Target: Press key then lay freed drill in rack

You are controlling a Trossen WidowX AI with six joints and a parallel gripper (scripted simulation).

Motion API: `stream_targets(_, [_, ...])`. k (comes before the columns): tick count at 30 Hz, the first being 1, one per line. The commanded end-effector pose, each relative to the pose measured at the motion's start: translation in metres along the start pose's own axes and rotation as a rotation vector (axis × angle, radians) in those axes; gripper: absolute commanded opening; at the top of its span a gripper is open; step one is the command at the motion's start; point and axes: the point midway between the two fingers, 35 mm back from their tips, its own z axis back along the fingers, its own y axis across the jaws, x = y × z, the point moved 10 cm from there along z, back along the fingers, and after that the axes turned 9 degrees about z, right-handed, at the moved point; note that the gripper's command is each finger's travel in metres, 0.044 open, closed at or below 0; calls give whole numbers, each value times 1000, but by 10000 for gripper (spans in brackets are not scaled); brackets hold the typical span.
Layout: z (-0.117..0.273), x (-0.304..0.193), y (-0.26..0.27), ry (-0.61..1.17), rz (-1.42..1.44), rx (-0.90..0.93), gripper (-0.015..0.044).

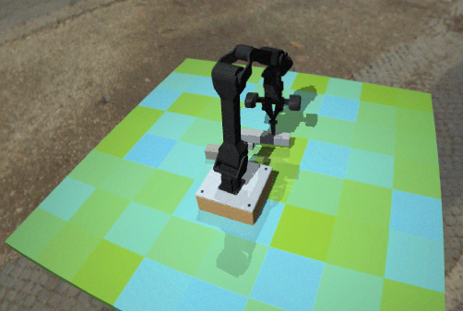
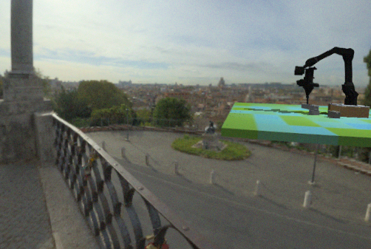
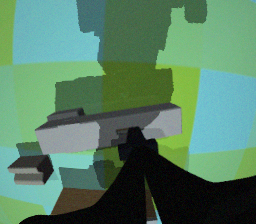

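A long grey block lies across the area in front of the arm's base. A dark key with a wide head stands upright on it. My gripper is shut, nothing between its fingers. It points down at the key's head, its tips on or just above it; contact is not clear. A small grooved grey piece, apparently the rack, lies apart from the block. I cannot clearly make out the drill.
The arm's base box stands close to the block and the grooved piece. A small grey part shows along the block's far side in the wrist view. Arm shadows cross the chequered table.
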Motion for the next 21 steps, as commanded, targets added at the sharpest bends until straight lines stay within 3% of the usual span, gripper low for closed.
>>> stream_targets(1, [-9,-1,0,22,-3,5,0])
stream_targets(21, [-16,-6,1,23,-3,5,0])
